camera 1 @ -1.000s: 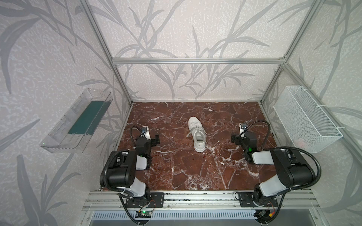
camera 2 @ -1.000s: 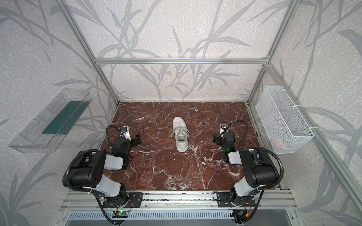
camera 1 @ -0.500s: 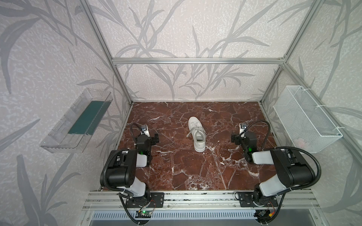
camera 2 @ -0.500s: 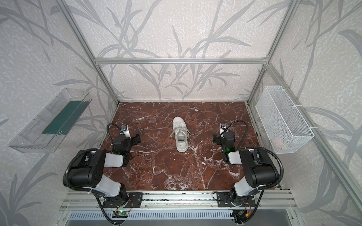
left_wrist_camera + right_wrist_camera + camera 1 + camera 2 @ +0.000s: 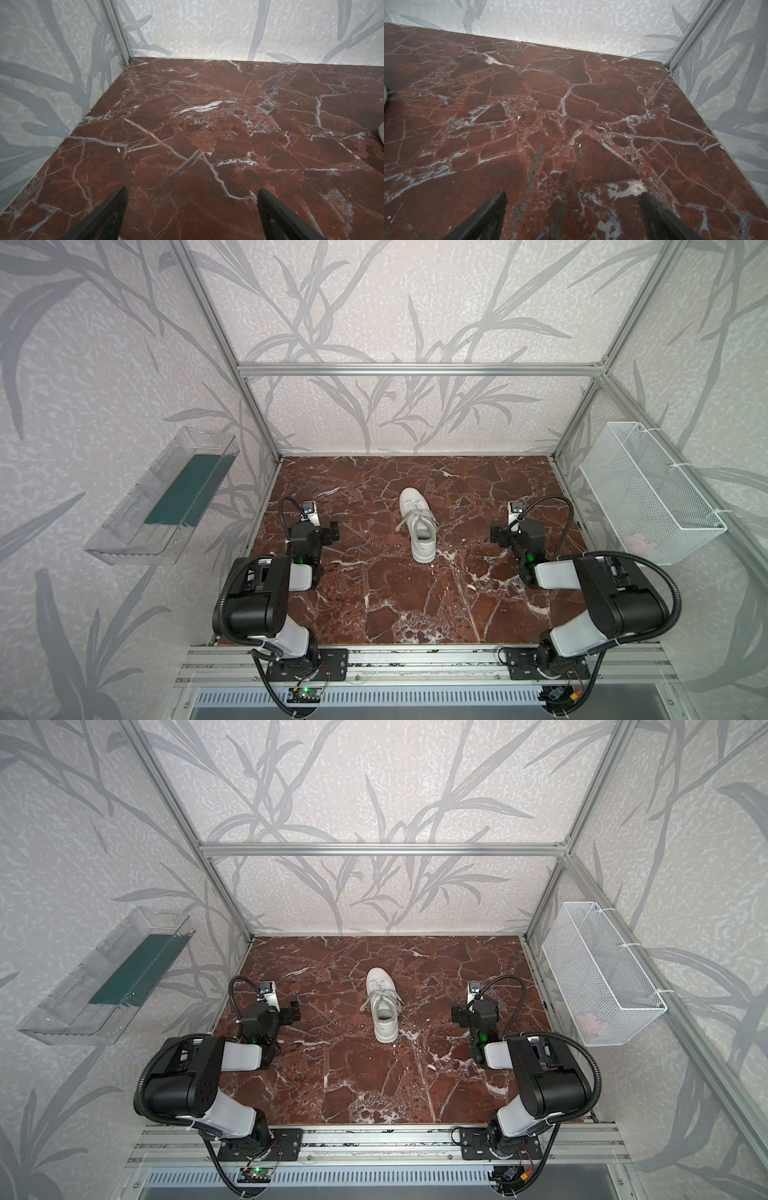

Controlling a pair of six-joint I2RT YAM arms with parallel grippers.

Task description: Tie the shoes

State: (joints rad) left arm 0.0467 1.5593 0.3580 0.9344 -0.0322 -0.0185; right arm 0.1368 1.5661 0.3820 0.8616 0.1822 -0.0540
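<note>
A single white low-top shoe [image 5: 419,531] [image 5: 383,1011] lies in the middle of the red marble tabletop [image 5: 374,593], toe toward the back wall. Its laces [image 5: 402,524] are untied and trail off to both sides. My left gripper [image 5: 323,527] [image 5: 287,1011] hovers low to the shoe's left, well apart from it, and stands open with nothing in it [image 5: 192,191]. To the shoe's right, my right gripper [image 5: 503,531] [image 5: 464,1014] is also open and empty [image 5: 574,194]. Only a sliver of the shoe [image 5: 381,135] [image 5: 384,93] shows at the edge of each wrist view.
A clear plastic tray [image 5: 162,506] with a green base hangs on the left wall. A white wire basket [image 5: 652,493] with something pink inside hangs on the right wall. Aluminium frame posts [image 5: 257,418] and papered walls close in the table.
My left gripper has edged slightly toward the back of the table. The right arm and the shoe have not moved.
</note>
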